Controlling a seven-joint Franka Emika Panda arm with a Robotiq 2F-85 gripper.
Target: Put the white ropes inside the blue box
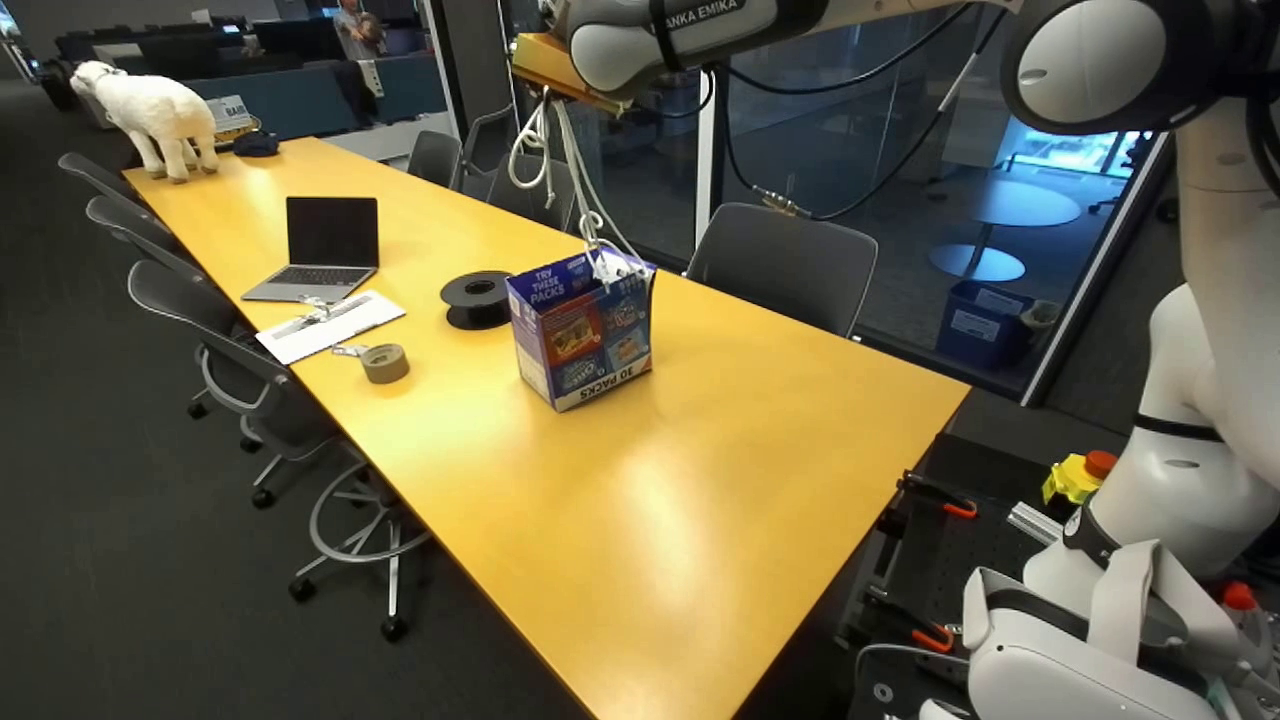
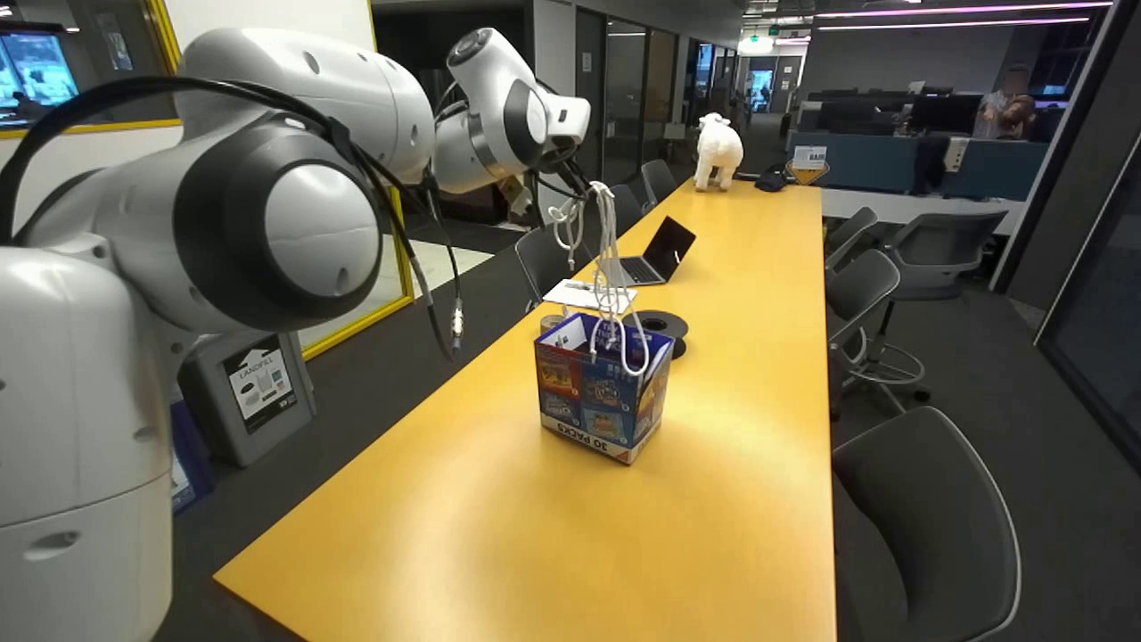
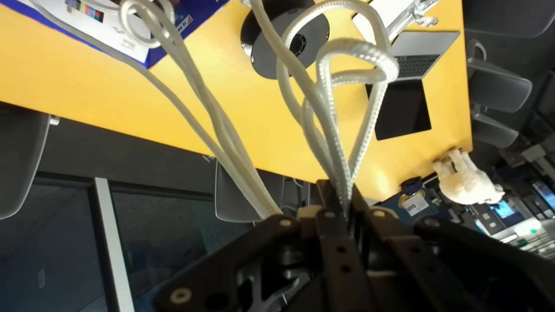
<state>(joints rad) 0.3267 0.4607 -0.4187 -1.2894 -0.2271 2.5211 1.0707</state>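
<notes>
Gripper (image 3: 344, 201) is grasping ropes (image 3: 323, 104) dangling at mouth of box (image 1: 590, 345); in exterior view, tape (image 1: 388, 368) is lying at box's nine o'clock.

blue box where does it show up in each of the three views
In an exterior view: the blue box is just left of the picture's middle.
In an exterior view: the blue box is a little below and right of the middle.
In the wrist view: the blue box is at upper left, cut off by the top edge.
Shared landmark: the black spool, seen near the blue box in all three views.
</notes>
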